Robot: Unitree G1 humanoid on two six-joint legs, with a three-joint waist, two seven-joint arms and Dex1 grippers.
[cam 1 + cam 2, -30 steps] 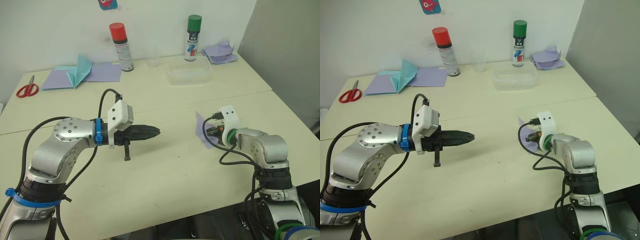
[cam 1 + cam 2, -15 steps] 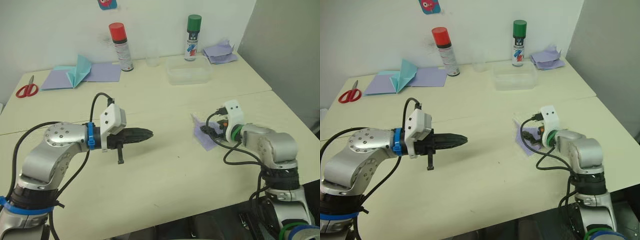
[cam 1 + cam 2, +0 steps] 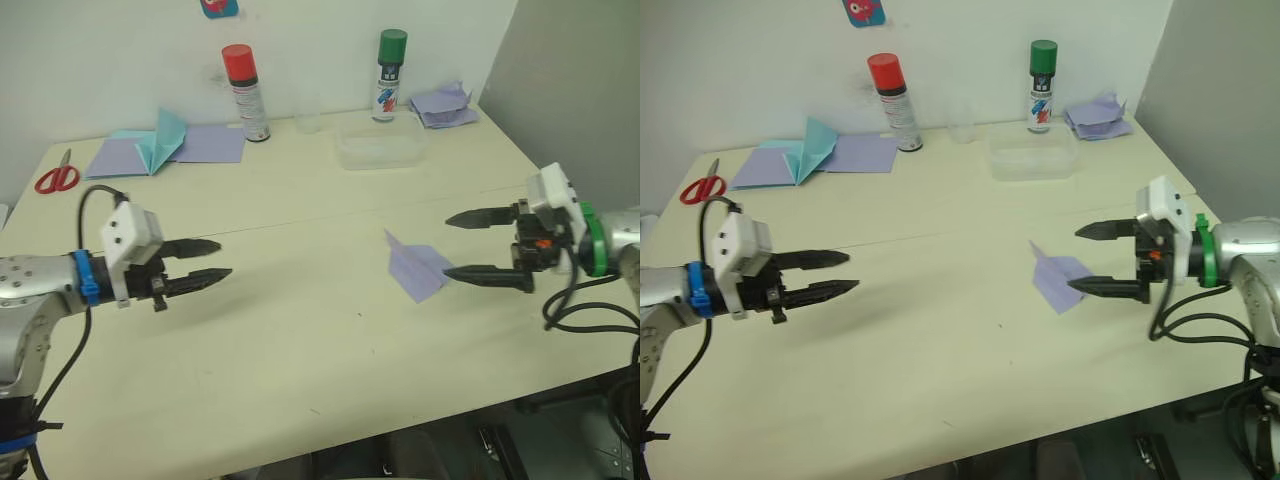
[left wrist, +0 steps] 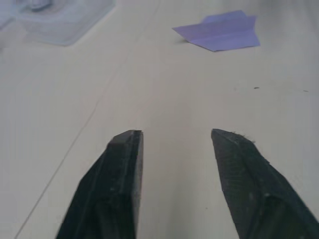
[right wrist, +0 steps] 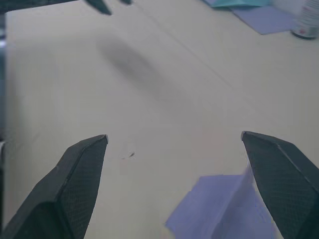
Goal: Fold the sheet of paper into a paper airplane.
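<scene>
The sheet of paper, folded into a small pale lavender paper airplane [image 3: 418, 268], lies flat on the cream table [image 3: 300, 340] right of centre, its nose pointing away from me. My right gripper [image 3: 446, 247] hovers just to its right, open wide; the lower fingertip is close to the plane's edge, and I cannot tell whether it touches. In the right wrist view the plane [image 5: 224, 209] lies between and below the spread fingers. My left gripper [image 3: 222, 258] is open over the table's left side, far from the plane, which the left wrist view shows in the distance [image 4: 219, 36].
Along the back edge stand a red spray can [image 3: 238, 90], a small clear cup [image 3: 308, 120], a green spray can [image 3: 390, 60] and a clear plastic box [image 3: 378, 150]. A teal pointed paper shape [image 3: 160, 140] on flat lavender sheets, red scissors [image 3: 55, 178] and a lavender heap [image 3: 442, 103] lie there too.
My right gripper opened, released the lavender paper and drew back to the right; the plane now lies on the table. My left gripper opened and pulled back to the left.
</scene>
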